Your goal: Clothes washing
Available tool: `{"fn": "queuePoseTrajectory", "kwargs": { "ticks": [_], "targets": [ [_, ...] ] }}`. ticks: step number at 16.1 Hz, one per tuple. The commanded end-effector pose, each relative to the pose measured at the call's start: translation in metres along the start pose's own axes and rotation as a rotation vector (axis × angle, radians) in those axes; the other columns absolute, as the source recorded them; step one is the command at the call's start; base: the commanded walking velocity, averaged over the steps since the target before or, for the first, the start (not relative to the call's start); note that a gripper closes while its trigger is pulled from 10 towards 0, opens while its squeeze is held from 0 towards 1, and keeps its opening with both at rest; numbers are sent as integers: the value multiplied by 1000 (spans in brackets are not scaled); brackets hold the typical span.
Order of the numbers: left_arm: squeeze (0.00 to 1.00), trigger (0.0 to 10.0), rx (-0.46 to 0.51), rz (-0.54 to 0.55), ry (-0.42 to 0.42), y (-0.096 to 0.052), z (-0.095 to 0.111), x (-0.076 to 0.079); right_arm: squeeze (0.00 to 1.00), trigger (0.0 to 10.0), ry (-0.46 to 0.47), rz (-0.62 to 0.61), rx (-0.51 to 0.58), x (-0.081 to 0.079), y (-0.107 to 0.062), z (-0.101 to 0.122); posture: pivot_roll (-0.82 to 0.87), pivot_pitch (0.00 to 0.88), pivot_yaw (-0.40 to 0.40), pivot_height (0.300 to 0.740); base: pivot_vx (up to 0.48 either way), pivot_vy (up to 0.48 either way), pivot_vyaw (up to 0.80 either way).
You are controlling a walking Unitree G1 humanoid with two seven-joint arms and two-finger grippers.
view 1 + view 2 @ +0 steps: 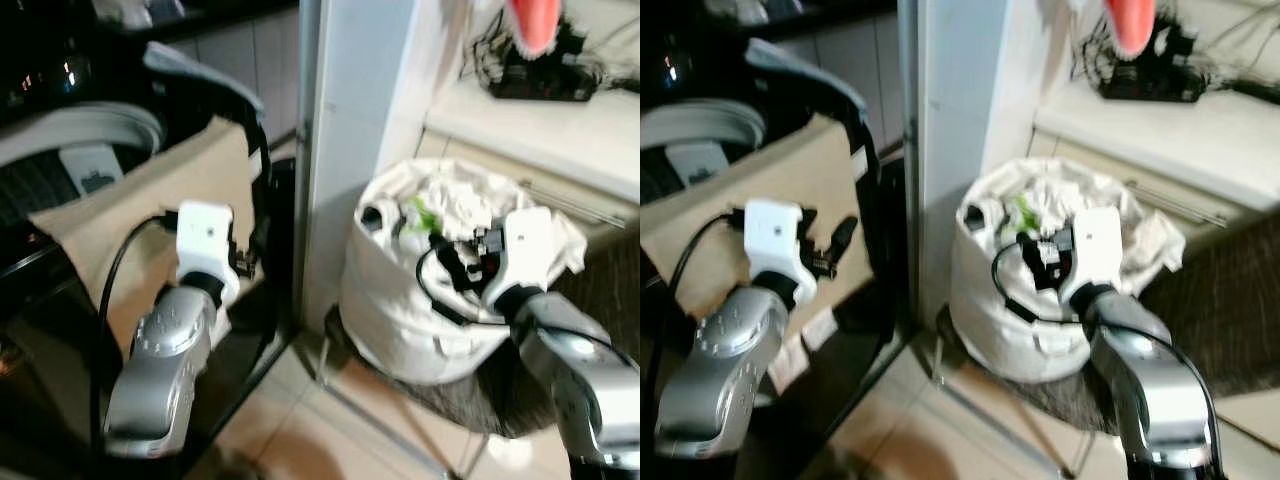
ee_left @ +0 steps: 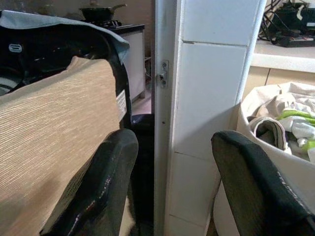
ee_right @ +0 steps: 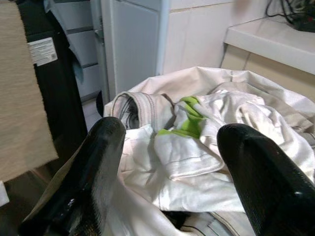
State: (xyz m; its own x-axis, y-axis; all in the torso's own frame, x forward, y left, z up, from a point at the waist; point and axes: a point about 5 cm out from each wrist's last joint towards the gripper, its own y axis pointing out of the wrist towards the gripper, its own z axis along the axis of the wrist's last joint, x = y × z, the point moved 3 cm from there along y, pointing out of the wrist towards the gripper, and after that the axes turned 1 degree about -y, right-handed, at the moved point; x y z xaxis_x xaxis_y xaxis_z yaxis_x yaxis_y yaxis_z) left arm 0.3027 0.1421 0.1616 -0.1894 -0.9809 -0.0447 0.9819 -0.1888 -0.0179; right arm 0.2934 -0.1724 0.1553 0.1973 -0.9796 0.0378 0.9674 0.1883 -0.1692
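A white laundry bag [image 1: 400, 320] stands on a low metal-framed seat, heaped with white clothes [image 3: 231, 147] and one green-and-white piece [image 3: 189, 120]. My right gripper [image 3: 172, 130] hovers open just over the pile with nothing between its fingers; it also shows at the bag's top [image 1: 455, 255]. To the left stands a washing machine [image 1: 70, 125] with its dark lid [image 1: 215, 80] raised and a beige cloth [image 1: 150, 190] draped over its front. My left gripper [image 2: 174, 140] is open and empty beside the cloth's right edge, pointing at the white pillar.
A white pillar [image 1: 350, 120] separates the washer from the bag. Behind the bag runs a pale counter [image 1: 540, 125] with a black power strip and cables [image 1: 545, 75]; something orange [image 1: 530, 25] hangs above. Tiled floor [image 1: 300, 420] lies in front.
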Motion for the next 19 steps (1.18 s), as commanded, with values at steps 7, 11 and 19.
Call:
{"fn": "queuePoseTrajectory", "kwargs": {
  "ticks": [7,11,19],
  "targets": [
    [0,10000,40,-11,25,2,11,2,0,10000,-5,-14,47,1,0,12,23,0,-54,740,212,0,0],
    [0,10000,36,-20,33,4,11,3,0,10000,-15,-25,52,4,1,15,14,0,-44,740,309,0,0],
    [0,10000,33,-28,30,6,10,5,0,10000,-26,-28,49,9,1,16,9,0,-41,740,311,0,0]
  ]
}}
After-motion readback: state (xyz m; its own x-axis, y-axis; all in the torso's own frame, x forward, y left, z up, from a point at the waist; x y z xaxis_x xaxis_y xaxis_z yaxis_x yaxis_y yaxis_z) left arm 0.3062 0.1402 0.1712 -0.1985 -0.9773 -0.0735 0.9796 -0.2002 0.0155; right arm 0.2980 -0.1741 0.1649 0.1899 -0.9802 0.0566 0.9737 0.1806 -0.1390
